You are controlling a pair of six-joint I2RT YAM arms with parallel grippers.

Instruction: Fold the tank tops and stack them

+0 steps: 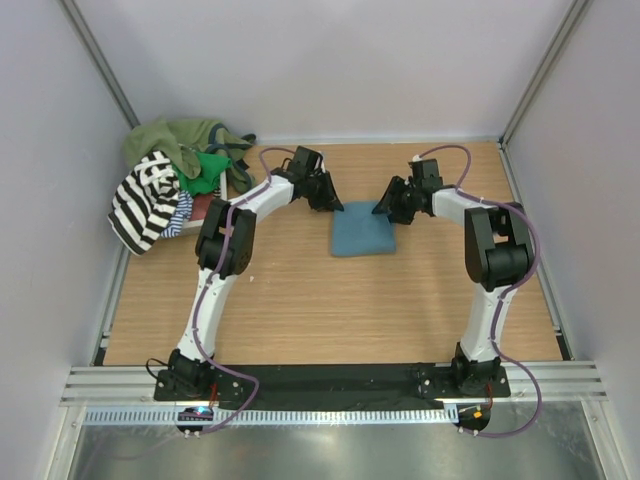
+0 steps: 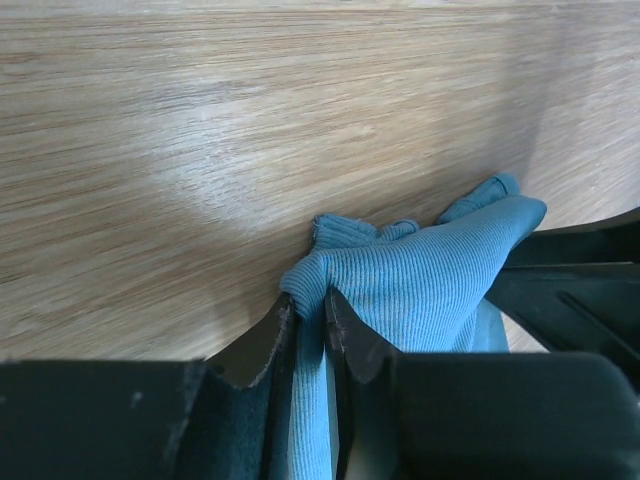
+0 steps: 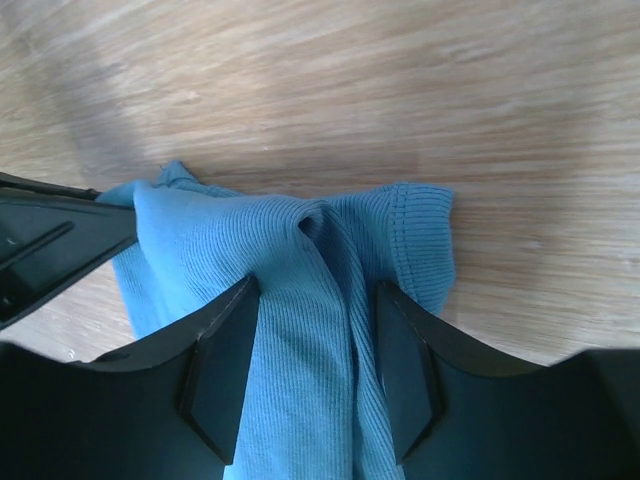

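Note:
The teal-blue tank top [image 1: 362, 232] lies folded into a small square at the middle of the wooden table. My left gripper [image 1: 330, 203] is at its far left corner. In the left wrist view the left gripper [image 2: 308, 300] is shut on a pinched fold of the teal cloth [image 2: 430, 275]. My right gripper [image 1: 386, 210] is at the far right corner. In the right wrist view the right gripper [image 3: 315, 295] stands open, its jaws astride a raised ridge of the teal cloth [image 3: 200, 235]. The black-and-white striped tank top [image 1: 145, 200] hangs off a heap at the far left.
The heap of tank tops [image 1: 190, 150], olive and green among them, fills the far left corner over a small tray. Grey walls close the table [image 1: 300, 300] on three sides. Black arm bases stand at the near edge.

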